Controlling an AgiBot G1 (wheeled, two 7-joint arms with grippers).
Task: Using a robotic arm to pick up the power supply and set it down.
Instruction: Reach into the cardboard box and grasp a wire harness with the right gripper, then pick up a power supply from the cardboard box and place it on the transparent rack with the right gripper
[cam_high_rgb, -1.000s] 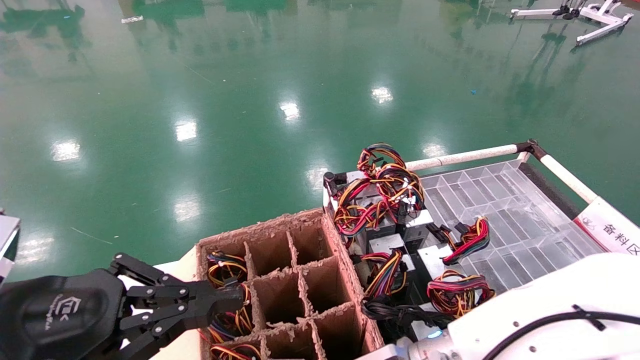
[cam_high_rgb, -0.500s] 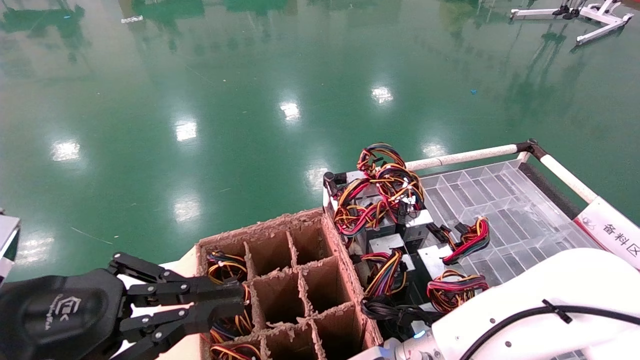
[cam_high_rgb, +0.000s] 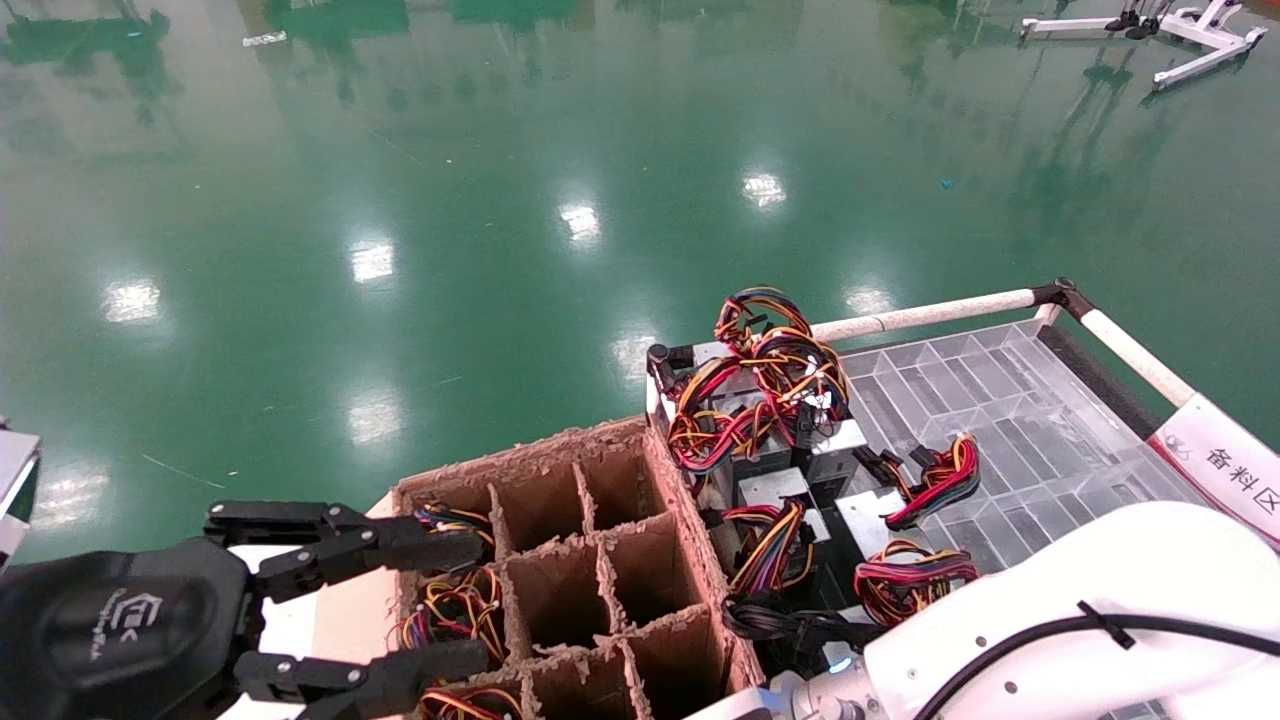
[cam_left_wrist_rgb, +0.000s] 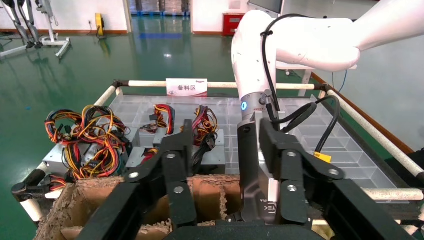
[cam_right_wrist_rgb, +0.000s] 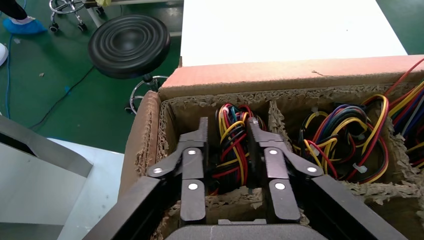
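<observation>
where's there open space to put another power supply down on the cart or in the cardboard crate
Free: the clear tray between the white rail and the wire bundles, plus the crate's middle and right cells. Crowded: its left cells under the left gripper.

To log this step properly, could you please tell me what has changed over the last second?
The left gripper opened its fingers partly over the left cells of the cardboard crate, where wires lie; it holds nothing. The right arm edged slightly toward the crate. The crate and the power supplies on the cart stayed put.
</observation>
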